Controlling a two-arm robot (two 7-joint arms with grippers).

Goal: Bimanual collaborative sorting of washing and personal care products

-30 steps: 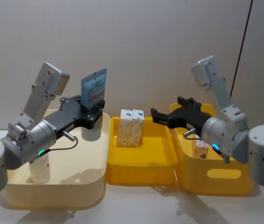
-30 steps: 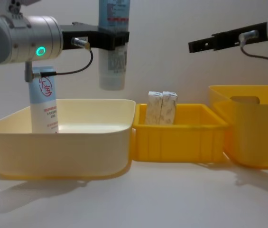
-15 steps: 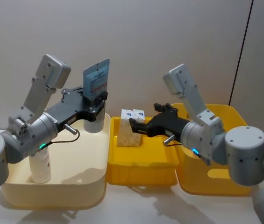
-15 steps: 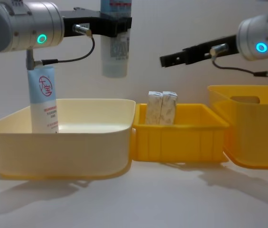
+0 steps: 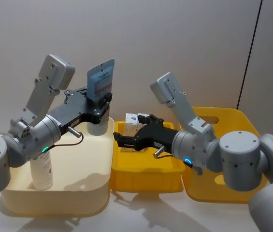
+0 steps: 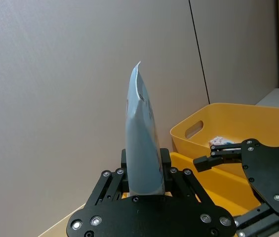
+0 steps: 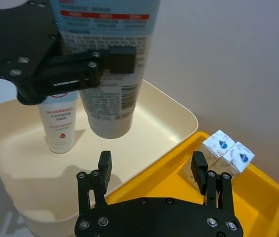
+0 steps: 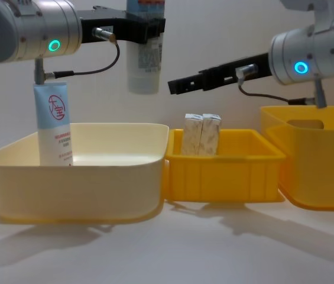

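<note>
My left gripper (image 5: pixel 97 107) is shut on a light-blue tube (image 5: pixel 100 86), held upright with its cap down above the cream bin's far right corner. That tube also shows in the chest view (image 8: pixel 145 59) and the left wrist view (image 6: pixel 141 148). A second tube (image 5: pixel 41 171) stands in the cream bin (image 5: pixel 78 193) at the left. Two cream cartons (image 8: pixel 202 135) stand side by side in the middle yellow tray (image 8: pixel 226 177). My right gripper (image 5: pixel 122 141) is open, reaching left over this tray, just below and beside the held tube's cap (image 7: pixel 110 126).
A deep yellow bin (image 5: pixel 223 179) with a handle slot stands to the right of the tray; a small carton (image 6: pixel 223 141) lies inside it. The three containers sit close together in a row. A plain wall is behind them, and bare table lies in front.
My right arm has swung left from above the right yellow bin to over the middle tray, ending near the held tube. The left gripper has raised the tube slightly.
</note>
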